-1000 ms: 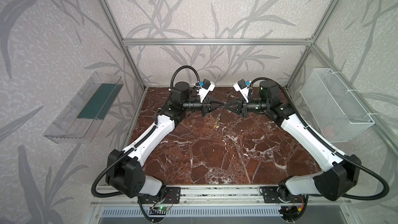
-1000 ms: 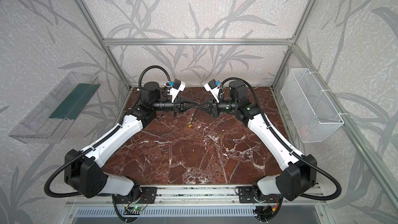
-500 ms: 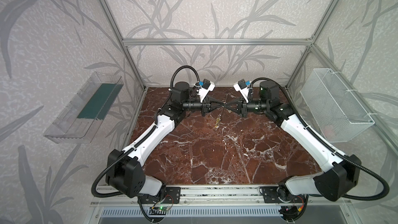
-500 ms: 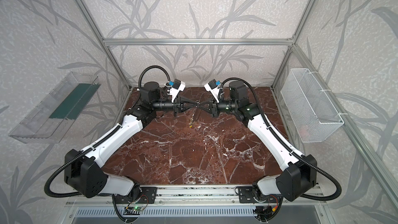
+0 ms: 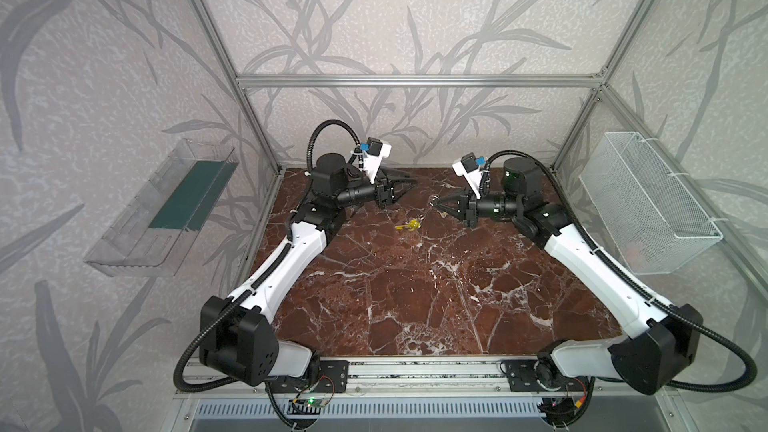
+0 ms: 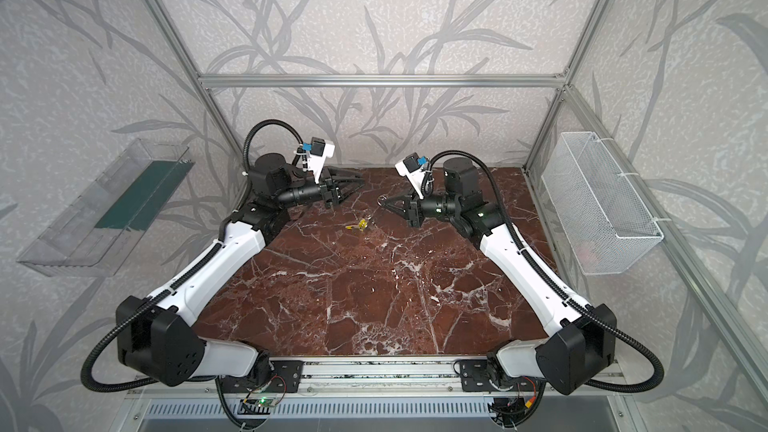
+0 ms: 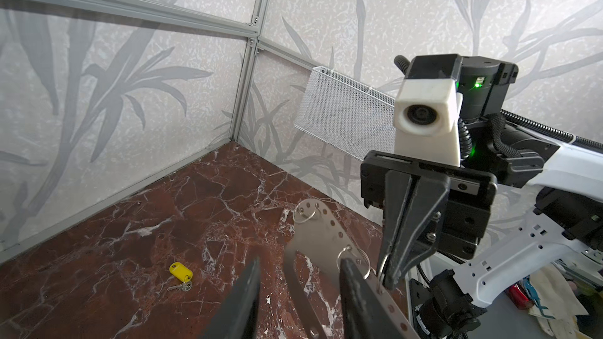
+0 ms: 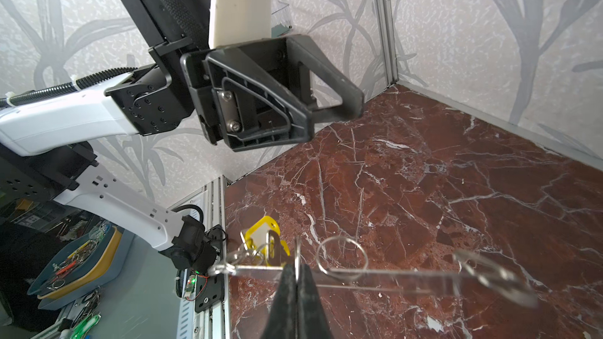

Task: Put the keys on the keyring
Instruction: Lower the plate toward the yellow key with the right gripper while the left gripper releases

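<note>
**Keyring held up, at least one key left to thread**

The right end effector point(image 8: 296, 272) is clamped shut on the keyring point(image 7: 321, 233). It pinches the flat metal plate by its holed edge and holds it above the tabletop point(image 5: 415, 284), edge-on to its own wrist camera. The left end effector point(image 7: 300, 260) stands open and empty. In the right wrist view it hangs clear of the plate and touches nothing.

A yellow key point(image 8: 261, 236) with its metal blade sits right at the ringed end of the plate and looks hung there, though the pictures do not settle that. A loose key point(image 7: 180, 271) lies flat on the tabletop, off the plate. So I judge the task partly done at best: this key has to be picked up and threaded on a free ring. It lies on the tabletop below the two end effectors, far from both and touching neither, and the open left one looks free to fetch it
</note>
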Motion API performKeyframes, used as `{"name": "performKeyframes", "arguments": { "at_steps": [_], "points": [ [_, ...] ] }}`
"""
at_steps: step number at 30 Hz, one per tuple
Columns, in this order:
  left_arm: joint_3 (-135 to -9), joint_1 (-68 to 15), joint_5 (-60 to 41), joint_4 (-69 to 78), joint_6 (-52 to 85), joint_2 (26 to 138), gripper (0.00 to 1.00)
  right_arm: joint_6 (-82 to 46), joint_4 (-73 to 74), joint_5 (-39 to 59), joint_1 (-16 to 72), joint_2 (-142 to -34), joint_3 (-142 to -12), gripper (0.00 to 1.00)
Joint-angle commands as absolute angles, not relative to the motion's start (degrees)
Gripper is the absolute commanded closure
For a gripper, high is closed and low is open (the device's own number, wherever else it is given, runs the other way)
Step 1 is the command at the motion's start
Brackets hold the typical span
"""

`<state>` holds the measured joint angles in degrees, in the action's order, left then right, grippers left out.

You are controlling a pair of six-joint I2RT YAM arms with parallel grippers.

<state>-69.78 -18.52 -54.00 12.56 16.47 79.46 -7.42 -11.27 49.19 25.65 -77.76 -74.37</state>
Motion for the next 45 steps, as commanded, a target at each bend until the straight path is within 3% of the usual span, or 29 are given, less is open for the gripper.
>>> {"name": "performKeyframes", "arguments": {
  "at_steps": [1, 16, 26, 39, 42, 45],
  "points": [
    [-68.5, -18.5, -52.6, 15.3, 17.4, 77.7, 0.58, -6.6, -9.4, 47.6, 25.8, -75.8, -74.0, 1.0],
    [-67.3, -21.0, -47.9, 15.4, 19.5, 78.4, 0.57, -4.6, -14.6, 30.1, 27.3, -74.4, -75.5, 1.0],
    [-68.8, -25.3, -45.1, 14.5, 19.4, 80.9, 0.58, -6.5, -15.8, 24.5, 28.5, -74.8, -76.6, 1.0],
    [-71.4, -26.8, -44.7, 12.8, 19.2, 84.3, 0.6, -7.9, -15.3, 25.7, 28.6, -75.4, -77.2, 1.0],
    [-72.2, -26.8, -40.9, 10.1, 19.3, 84.6, 0.59, -7.7, -15.3, 24.9, 28.5, -75.2, -76.9, 1.0],
    [-73.9, -26.7, -32.3, 3.6, 18.9, 84.7, 0.5, -7.4, -15.7, 23.2, 28.6, -74.8, -76.6, 1.0]
  ]
}}
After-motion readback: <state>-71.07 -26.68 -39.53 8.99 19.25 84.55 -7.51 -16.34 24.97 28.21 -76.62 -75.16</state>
